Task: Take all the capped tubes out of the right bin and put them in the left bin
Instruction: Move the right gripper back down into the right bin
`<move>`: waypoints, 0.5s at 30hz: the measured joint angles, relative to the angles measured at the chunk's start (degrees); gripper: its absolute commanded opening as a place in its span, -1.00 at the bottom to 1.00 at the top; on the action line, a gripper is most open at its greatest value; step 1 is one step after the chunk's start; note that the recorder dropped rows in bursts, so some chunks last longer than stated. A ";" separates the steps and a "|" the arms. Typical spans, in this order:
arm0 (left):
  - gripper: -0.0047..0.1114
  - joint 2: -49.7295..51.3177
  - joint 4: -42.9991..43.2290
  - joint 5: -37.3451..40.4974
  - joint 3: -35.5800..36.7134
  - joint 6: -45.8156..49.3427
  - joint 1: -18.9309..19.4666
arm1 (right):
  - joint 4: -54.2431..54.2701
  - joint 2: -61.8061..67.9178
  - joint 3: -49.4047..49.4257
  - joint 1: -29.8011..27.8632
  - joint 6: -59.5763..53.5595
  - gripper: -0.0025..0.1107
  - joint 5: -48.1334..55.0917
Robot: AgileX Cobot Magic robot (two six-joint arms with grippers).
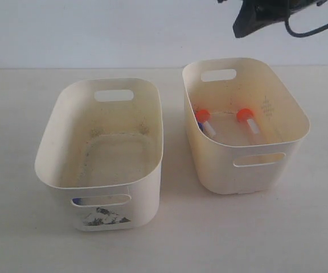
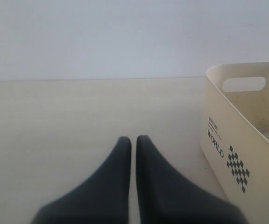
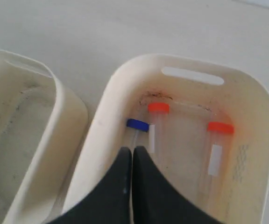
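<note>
Three capped tubes (image 3: 155,133), two w/ orange caps and one blue-capped tube (image 3: 138,123), lie flat on the floor of the right bin (image 1: 249,170). The blue one sits vs. the wall nearest the left bin (image 1: 56,153), where another blue-capped tube is seen. The right gripper (image 3: 132,150) hangs over the right bin's rim, jaws pressed together and empty, prob. lining up the next pick. The left gripper (image 2: 133,138), jaws likewise closed on nothing, sits low over the bare tabletop (image 1: 209,239) beside the left bin, apparently out of the way.
</note>
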 measured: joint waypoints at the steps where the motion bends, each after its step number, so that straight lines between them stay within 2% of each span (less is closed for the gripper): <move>1: -0.84 0.00 0.00 0.00 0.00 0.00 0.00 | -0.83 0.63 0.00 0.00 0.74 -0.96 0.13; 10: -0.84 0.00 0.00 0.00 0.00 0.00 0.00 | -3.05 14.70 0.00 0.00 4.45 -0.96 1.04; 15: -0.84 0.00 0.00 0.00 0.00 0.00 0.00 | -3.05 16.28 1.25 0.00 4.45 -0.96 -3.33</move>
